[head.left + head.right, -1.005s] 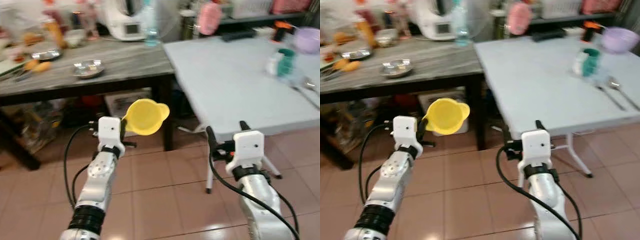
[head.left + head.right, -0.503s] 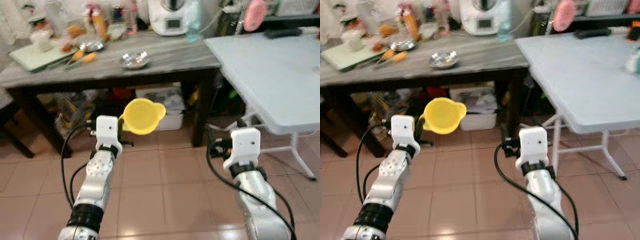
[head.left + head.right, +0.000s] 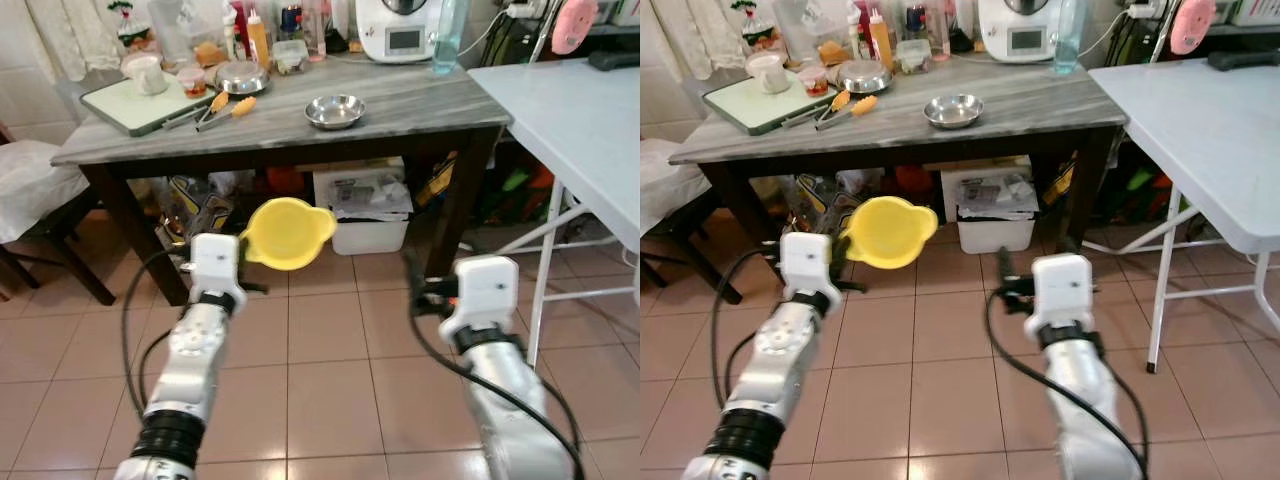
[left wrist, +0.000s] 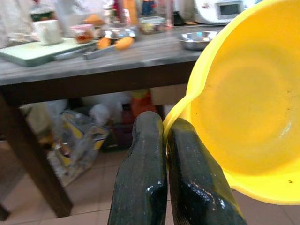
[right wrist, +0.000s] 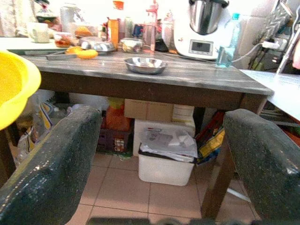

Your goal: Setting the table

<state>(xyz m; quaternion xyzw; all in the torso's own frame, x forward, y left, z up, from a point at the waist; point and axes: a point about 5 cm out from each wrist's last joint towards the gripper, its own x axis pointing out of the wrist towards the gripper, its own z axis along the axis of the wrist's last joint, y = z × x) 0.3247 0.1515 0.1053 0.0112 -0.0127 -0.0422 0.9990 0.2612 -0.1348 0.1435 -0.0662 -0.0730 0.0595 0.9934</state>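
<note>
Left hand (image 4: 164,154): both black fingers pinched tight on the rim of a round yellow plastic bowl with a pour lip (image 3: 288,232), carried in the air above the tiled floor (image 3: 320,350), in front of the dark wooden counter with a grey stone top (image 3: 390,100). Right hand (image 5: 159,164): fingers spread wide, nothing between them, held over the floor. Small shallow steel dish (image 3: 334,110) sits on the counter. White folding table (image 3: 590,110) stands to the right.

Two silver jointed arms, each ending in a boxy white wrist housing (image 3: 215,262) — black looping cables (image 3: 130,330) alongside, ribbed black collar (image 3: 165,440) lower down, glossy black fingers (image 4: 140,178).
</note>
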